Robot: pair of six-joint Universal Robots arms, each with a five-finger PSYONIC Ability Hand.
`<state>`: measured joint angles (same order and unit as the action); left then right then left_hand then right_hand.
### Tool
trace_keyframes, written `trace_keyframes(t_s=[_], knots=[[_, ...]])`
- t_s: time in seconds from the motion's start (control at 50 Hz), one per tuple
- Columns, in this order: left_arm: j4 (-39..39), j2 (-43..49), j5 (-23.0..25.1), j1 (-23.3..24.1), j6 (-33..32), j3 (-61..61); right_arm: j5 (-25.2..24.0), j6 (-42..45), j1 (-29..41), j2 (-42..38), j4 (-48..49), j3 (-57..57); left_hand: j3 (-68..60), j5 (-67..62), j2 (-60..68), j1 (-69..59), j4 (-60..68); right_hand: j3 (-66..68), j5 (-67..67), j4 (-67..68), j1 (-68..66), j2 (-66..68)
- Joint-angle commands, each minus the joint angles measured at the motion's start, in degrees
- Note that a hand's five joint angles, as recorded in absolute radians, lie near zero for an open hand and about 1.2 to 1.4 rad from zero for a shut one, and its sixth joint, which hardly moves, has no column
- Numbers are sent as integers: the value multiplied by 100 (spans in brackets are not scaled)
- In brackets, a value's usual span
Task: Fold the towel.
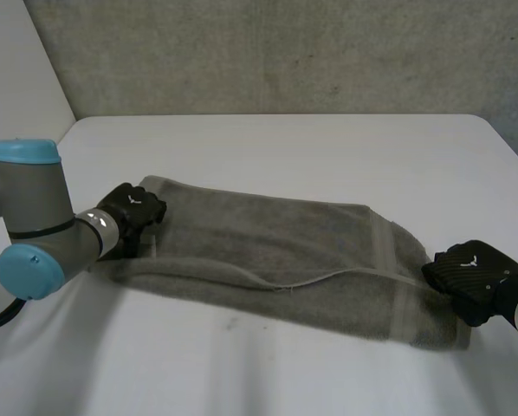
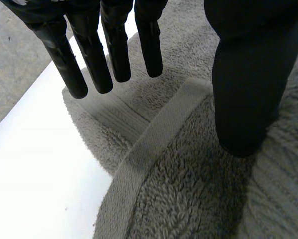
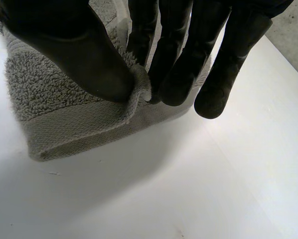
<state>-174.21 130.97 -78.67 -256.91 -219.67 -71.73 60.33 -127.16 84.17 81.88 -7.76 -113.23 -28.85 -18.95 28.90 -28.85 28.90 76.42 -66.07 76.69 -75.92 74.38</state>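
Observation:
A grey towel lies folded lengthwise across the white table. My left hand sits at the towel's left end. In the left wrist view its fingers are straight and spread above the towel's banded edge, and the thumb rests on the pile. My right hand is at the towel's right end. There its thumb and fingers pinch a raised bit of the towel's edge at the corner.
Bare white table lies in front of the towel and behind it. A grey wall stands beyond the table's far edge.

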Motion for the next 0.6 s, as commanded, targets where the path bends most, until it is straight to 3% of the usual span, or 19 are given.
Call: trace_keyframes(t_s=[0.02, 0.18, 0.6], knots=[[10, -1, 10, 1, -93, -78, 5, -1, 3, -5, 2, -15, -424, -414, 419, -424, 419, 358, -393, 331, -408, 562], [10, 34, 18, 1, -251, -210, 5, -1, 3, -5, 2, -15, -575, -566, 571, -576, 571, 358, -393, 331, -408, 562], [-69, -237, 10, -52, -181, -420, 13, -1, -23, -23, 2, 64, -4510, -4501, 4506, -4511, 4506, 358, -393, 331, -408, 562]])
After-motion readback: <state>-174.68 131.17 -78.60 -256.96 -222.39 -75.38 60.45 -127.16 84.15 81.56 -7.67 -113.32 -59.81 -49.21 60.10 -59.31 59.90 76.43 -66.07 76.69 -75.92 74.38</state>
